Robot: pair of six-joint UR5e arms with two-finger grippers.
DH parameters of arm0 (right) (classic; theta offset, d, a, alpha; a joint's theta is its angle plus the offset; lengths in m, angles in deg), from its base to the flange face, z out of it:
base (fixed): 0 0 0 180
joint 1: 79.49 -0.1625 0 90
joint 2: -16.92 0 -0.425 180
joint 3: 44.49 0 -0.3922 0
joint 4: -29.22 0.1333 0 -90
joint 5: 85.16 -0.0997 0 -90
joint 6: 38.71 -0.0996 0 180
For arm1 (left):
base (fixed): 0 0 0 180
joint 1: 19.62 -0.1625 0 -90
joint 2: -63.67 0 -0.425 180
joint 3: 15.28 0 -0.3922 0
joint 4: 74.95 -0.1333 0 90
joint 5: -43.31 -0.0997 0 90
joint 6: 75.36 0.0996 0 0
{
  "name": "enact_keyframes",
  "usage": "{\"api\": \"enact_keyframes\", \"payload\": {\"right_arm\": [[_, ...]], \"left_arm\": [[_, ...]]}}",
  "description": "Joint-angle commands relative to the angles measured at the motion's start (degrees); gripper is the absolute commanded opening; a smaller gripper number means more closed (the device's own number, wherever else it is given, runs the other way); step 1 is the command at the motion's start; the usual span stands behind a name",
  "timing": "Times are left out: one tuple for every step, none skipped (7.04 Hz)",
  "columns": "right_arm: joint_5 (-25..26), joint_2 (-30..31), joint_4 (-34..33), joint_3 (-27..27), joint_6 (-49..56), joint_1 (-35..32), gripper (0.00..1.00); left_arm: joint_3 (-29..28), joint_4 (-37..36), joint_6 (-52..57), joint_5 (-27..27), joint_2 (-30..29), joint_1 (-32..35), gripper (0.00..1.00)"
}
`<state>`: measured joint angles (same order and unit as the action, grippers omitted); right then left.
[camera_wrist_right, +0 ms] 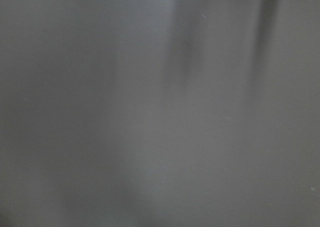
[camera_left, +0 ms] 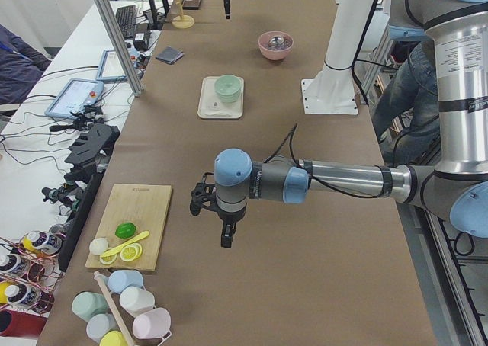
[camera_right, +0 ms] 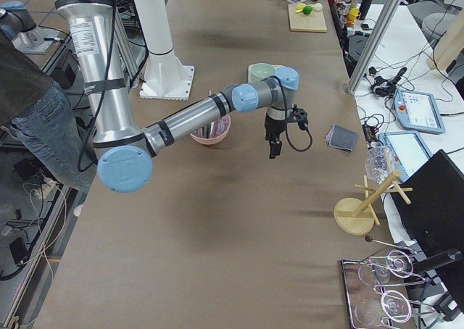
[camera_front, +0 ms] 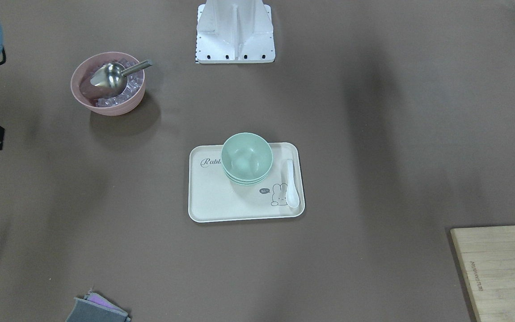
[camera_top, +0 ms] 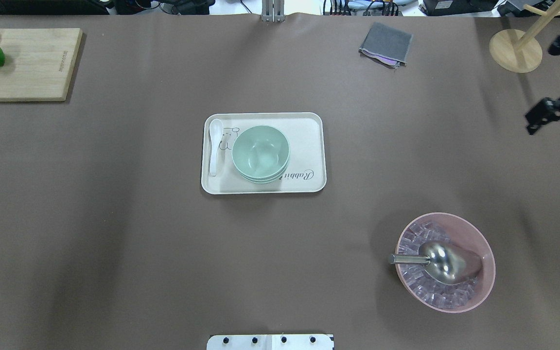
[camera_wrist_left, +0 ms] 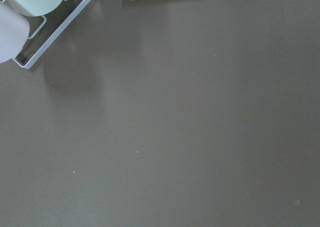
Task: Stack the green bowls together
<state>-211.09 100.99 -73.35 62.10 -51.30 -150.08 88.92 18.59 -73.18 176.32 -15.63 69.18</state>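
Left gripper (camera_left: pixel 226 238) hangs fingers-down over bare brown table (camera_top: pixel 114 243), near the wooden cutting board (camera_top: pixel 32 63) at the robot's left end. It shows only in the left side view, so I cannot tell how far the jaws are apart; nothing is seen in it. Its wrist cam gives only tabletop plus a board edge and a wire rack corner. Right gripper (camera_right: pixel 274 149) also hangs fingers-down, out toward the robot's right end and well apart from the tray. It is a dark, partly cut-off shape at the overhead's right edge, but shows clearly in the right side view, though I cannot tell its jaw state either; nothing visible is held, and its wrist cam is blurred grey. Green bowls (camera_top: pixel 260 153) are nested as one stack, three rims showing, upright on the cream rabbit tray (camera_top: pixel 306 141) at table centre. A white spoon (camera_top: pixel 215 146) lies just beside the stack on the tray's robot-left side. Judgement: stacking looks done, and the arms are wide apart, the right one moving fast, probably to stay off the stack. Pink bowl (camera_top: pixel 485 253) with ice and a metal scoop (camera_top: pixel 447 262) sits apart to the robot's right front. Grey cloth (camera_top: pixel 386 43) and wooden stand (camera_top: pixel 516 51) sit at the far side.
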Motion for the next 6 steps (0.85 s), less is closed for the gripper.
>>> {"api": "enact_keyframes", "payload": {"right_arm": [[-2.0, 13.6, 0.1, -0.2, 14.1, -10.9, 1.00], [-2.0, 16.7, 0.1, -0.2, 13.9, -12.4, 1.00], [-1.7, 17.0, 0.2, 0.1, 14.3, -14.5, 1.00], [-1.7, 16.5, 1.1, 0.5, 14.6, -15.1, 1.00], [-1.7, 16.9, 5.1, 0.4, 14.6, -15.1, 1.00], [-1.9, 17.4, 9.0, 0.0, 14.5, -15.1, 1.00]], "left_arm": [[-0.1, 0.2, 0.2, 0.0, 0.5, 0.0, 0.98], [0.0, 0.7, 0.2, -0.1, 1.4, 0.0, 0.98], [-0.5, 2.2, 0.2, -0.6, 1.7, 0.0, 0.98], [-2.9, 2.2, 0.2, -0.7, 2.6, 0.0, 0.98], [-3.6, 2.3, 0.2, -0.7, 2.0, 0.0, 0.98], [-3.4, 2.3, 0.2, -0.7, 1.1, 0.0, 0.98]]}}
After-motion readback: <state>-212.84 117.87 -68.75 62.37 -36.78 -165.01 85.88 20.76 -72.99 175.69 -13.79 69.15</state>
